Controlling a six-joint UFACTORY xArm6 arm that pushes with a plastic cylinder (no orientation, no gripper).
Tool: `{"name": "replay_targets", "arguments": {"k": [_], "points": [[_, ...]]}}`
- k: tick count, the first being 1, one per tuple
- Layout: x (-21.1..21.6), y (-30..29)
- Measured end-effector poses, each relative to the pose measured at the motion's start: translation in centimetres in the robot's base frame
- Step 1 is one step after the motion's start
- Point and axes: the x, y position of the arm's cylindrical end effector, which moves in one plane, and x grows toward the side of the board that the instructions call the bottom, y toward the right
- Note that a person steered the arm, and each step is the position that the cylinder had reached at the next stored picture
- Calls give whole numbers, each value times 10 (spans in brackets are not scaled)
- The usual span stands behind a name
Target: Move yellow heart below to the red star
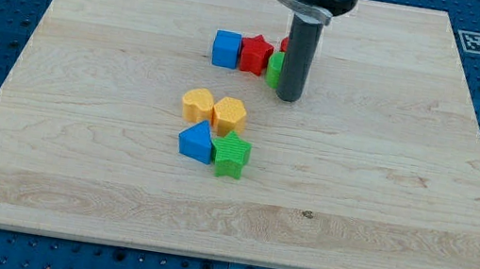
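The yellow heart lies near the board's middle, touching a yellow hexagon on its right. The red star sits above them, between a blue cube on its left and a green block on its right. My tip rests on the board just right of the green block and partly hides it. The tip is up and to the right of the yellow heart and well apart from it.
A red block peeks out behind the rod, above the green block. A blue block and a green star sit side by side just below the two yellow blocks. The wooden board lies on a blue perforated table.
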Motion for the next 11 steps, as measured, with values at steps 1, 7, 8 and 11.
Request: {"name": "replay_targets", "arguments": {"k": [1,7,8,11], "points": [[9,-2],[81,-171],[89,-152],[33,-101]]}}
